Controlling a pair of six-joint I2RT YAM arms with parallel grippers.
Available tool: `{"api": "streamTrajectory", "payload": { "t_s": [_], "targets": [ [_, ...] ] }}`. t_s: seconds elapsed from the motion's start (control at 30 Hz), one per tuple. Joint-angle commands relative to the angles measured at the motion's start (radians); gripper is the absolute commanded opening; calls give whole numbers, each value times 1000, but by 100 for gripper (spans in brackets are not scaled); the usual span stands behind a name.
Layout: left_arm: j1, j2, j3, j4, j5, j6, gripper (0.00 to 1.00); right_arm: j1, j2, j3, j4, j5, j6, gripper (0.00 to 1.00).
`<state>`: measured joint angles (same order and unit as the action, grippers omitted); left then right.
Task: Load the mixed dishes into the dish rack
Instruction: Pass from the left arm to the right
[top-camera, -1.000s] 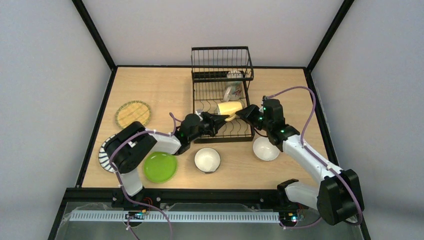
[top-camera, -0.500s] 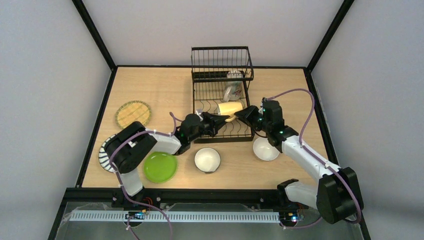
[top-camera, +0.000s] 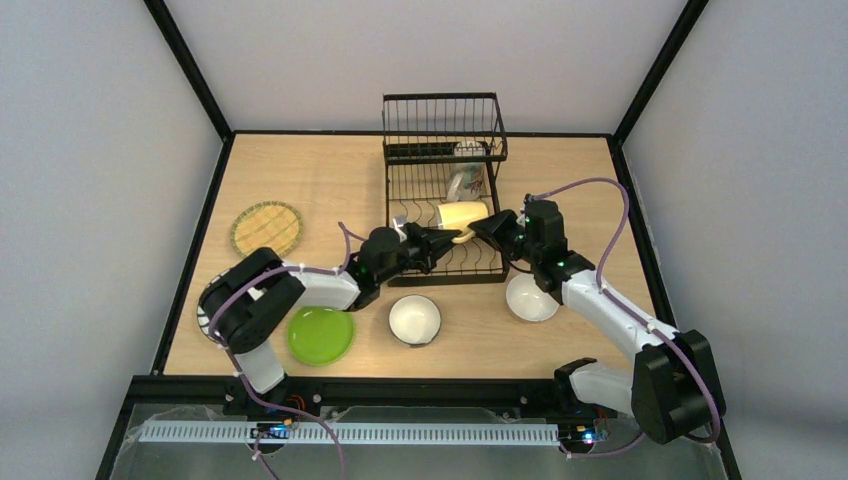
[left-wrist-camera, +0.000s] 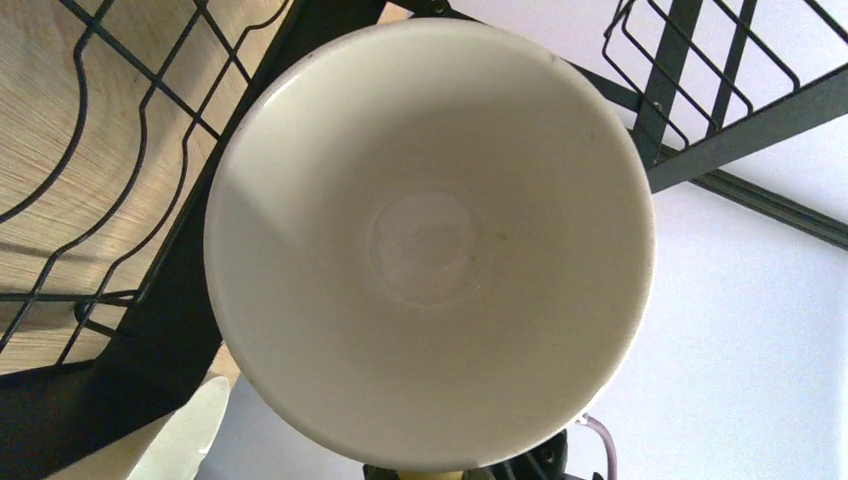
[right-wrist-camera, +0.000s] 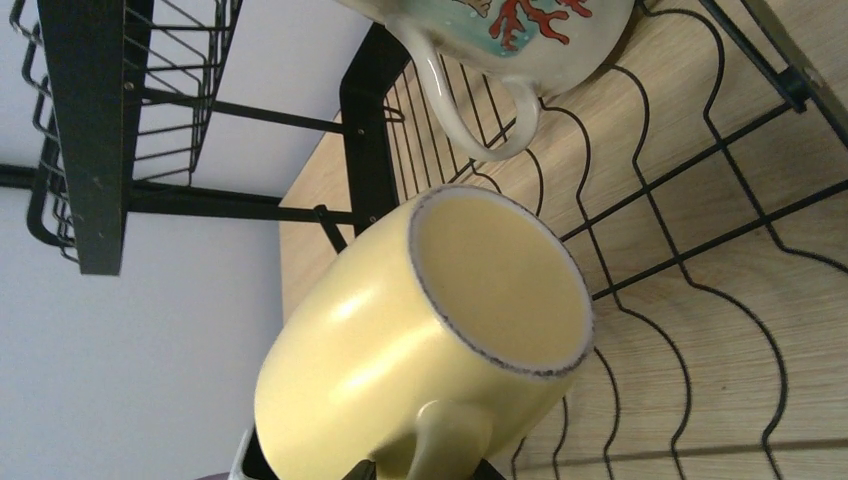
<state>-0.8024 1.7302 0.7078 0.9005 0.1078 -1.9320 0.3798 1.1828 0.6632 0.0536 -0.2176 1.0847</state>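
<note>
The pale yellow mug (top-camera: 460, 214) hangs tilted over the low part of the black dish rack (top-camera: 440, 120). My left gripper (top-camera: 443, 237) is shut on its handle. In the left wrist view the mug's pale inside (left-wrist-camera: 430, 240) fills the frame and hides my fingers. My right gripper (top-camera: 487, 226) is at the mug's other side. In the right wrist view its open fingertips (right-wrist-camera: 378, 466) flank the handle of the mug (right-wrist-camera: 400, 340), with a gap on one side. On the table lie a lime green plate (top-camera: 320, 334), a tan woven plate (top-camera: 266, 227), a striped plate (top-camera: 208, 318) and two bowls (top-camera: 414, 319) (top-camera: 531, 297).
A white mug with a coral pattern (top-camera: 466, 180) lies in the rack behind the yellow one, its handle close above it in the right wrist view (right-wrist-camera: 490, 110). The rack's tall basket stands at the far end. The striped plate is partly under my left arm.
My right gripper has moved slightly left to the mug, and its jaws have narrowed around the handle. The left gripper and the mug have stayed put.
</note>
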Motion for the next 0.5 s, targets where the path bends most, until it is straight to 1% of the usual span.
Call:
{"api": "streamTrajectory", "payload": {
  "t_s": [0.0, 0.1, 0.13, 0.2, 0.47],
  "targets": [
    [-9, -61, 8, 61, 4, 33, 2, 4, 11, -18, 26, 19, 21, 45],
    [-10, -74, 2, 49, 8, 43, 2, 5, 8, -20, 22, 25, 21, 26],
    [-10, -77, 2, 45, 11, 47, 2, 4, 9, -19, 20, 26, 21, 16],
    [-11, -85, 1, 37, 21, 53, 2, 4, 10, -20, 19, 22, 17, 1],
    [-11, -126, -46, -13, 32, 61, 2, 4, 2, -44, 61, -13, 10, 0]
  ]
}}
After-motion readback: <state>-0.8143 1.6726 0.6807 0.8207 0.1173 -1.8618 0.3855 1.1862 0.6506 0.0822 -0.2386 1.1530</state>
